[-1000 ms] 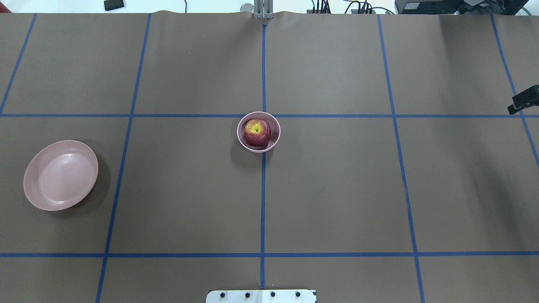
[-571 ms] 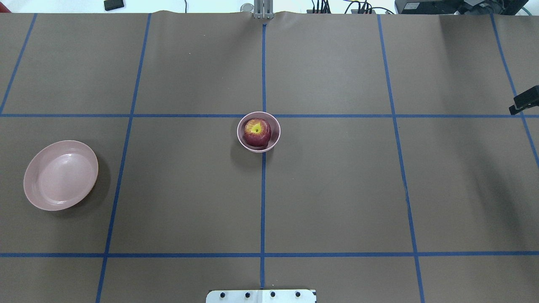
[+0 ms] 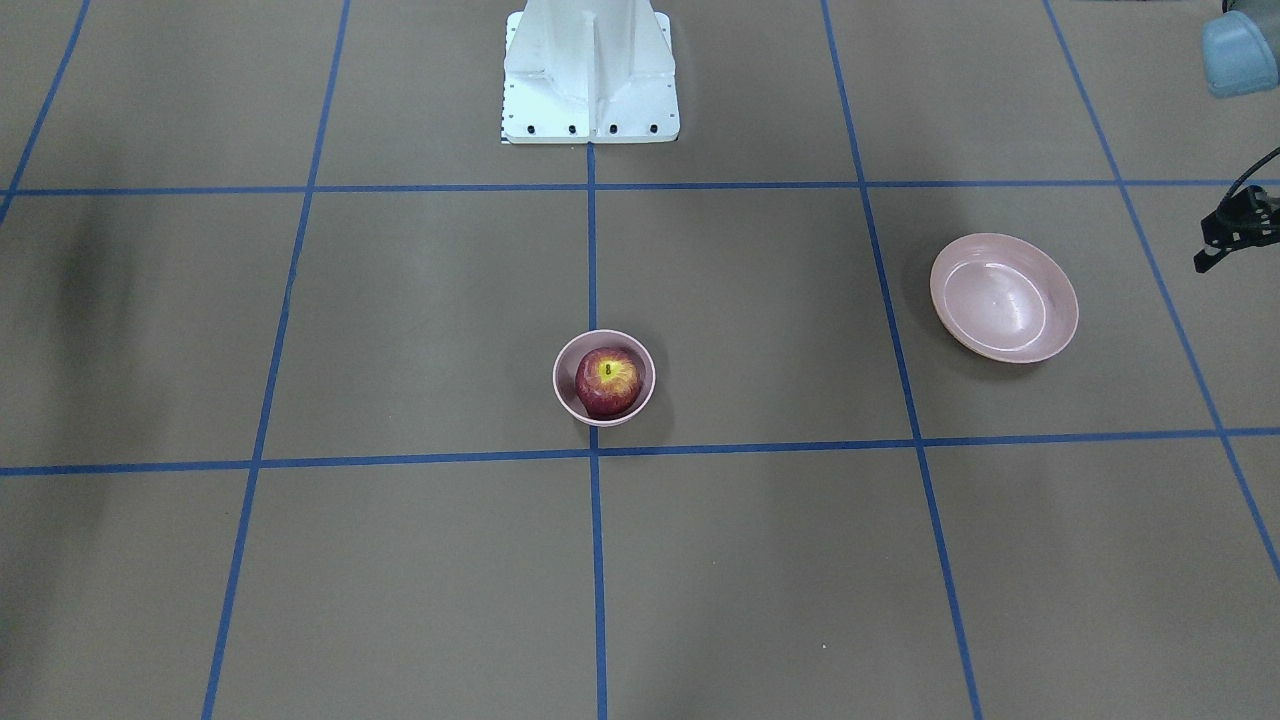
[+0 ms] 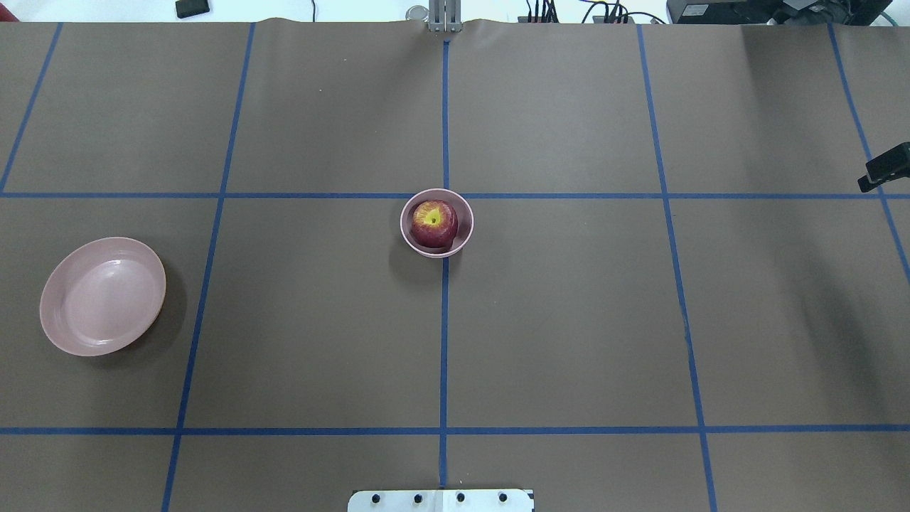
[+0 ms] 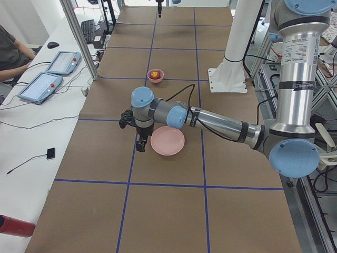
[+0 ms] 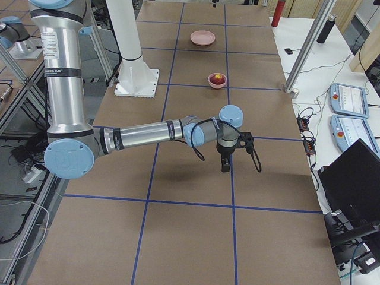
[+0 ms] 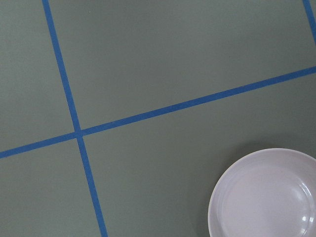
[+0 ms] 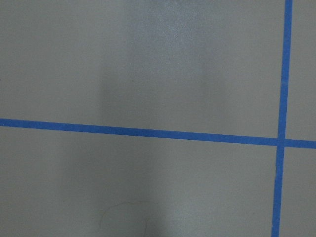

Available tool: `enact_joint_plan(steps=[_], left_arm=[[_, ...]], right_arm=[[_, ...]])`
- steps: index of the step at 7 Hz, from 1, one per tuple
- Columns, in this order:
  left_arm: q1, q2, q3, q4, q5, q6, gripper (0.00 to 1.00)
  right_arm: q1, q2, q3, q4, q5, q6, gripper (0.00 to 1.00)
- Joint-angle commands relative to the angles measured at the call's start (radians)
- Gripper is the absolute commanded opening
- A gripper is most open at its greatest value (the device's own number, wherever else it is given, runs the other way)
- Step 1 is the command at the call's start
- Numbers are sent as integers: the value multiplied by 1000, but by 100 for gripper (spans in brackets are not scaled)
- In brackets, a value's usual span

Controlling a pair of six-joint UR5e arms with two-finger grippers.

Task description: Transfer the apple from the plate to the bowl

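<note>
The dark red apple [image 4: 434,222] sits in the small pink bowl [image 4: 468,226] at the table's middle, stem dimple up; it also shows in the front view [image 3: 608,380]. The wide pink plate [image 4: 103,295] lies empty at the left and shows in the left wrist view [image 7: 266,197]. My left gripper [image 5: 140,145] hangs high beside the plate [image 5: 167,140], fingers down; I cannot tell whether it is open. My right gripper [image 6: 225,165] hangs over bare table far from the bowl [image 6: 217,80]; only a dark part shows overhead [image 4: 885,169], state unclear.
The white robot base [image 3: 590,70] stands at the table's near edge. Blue tape lines grid the brown table [image 4: 569,320]. Control tablets [image 5: 63,62], a metal post [image 5: 79,37] and a red bottle [image 5: 16,225] lie along the operators' side.
The dark part of my right arm at the overhead view's right edge shifts slightly. The apple, bowl and plate have not moved.
</note>
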Motion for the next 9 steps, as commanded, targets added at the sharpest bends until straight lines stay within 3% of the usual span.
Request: enact_joint_plan(steps=[1, 9], left_arm=[[1, -1, -1, 0, 0, 1, 98], [1, -14, -12, 0, 2, 1, 98]], right_arm=[[0, 0, -2, 0, 0, 0, 100], [0, -1, -3, 0, 0, 1, 100]])
